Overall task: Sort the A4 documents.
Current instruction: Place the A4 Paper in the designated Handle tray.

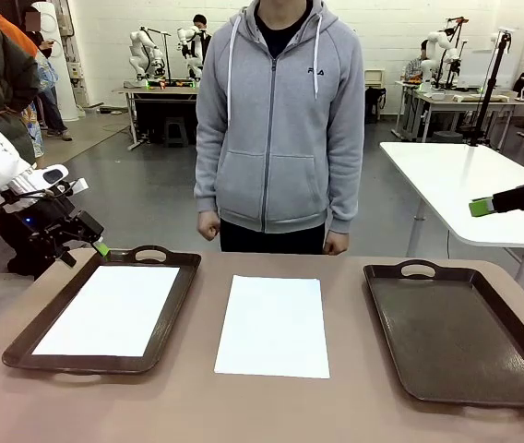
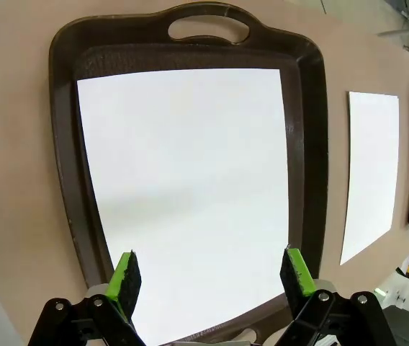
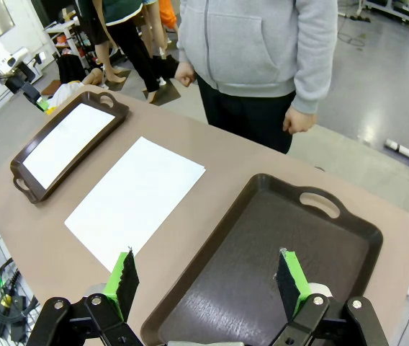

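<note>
Hovering: left gripper (image 2: 214, 277), right gripper (image 3: 206, 277) jaws apart, empty. Sheet (image 3: 136, 198) sits left of right's jaws; suggest shallow edge pinch.

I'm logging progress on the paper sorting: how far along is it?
Done: one A4 sheet lies in the left tray. In hand: nothing; the left gripper and right gripper are both open, each over a tray. Left: the second A4 sheet lies on the table between the trays, and the right tray holds no paper.

Bare table (image 1: 359, 369) around the flat sheet (image 1: 274, 325), between left tray (image 1: 181, 300) and right tray (image 1: 456, 337) rims.
</note>
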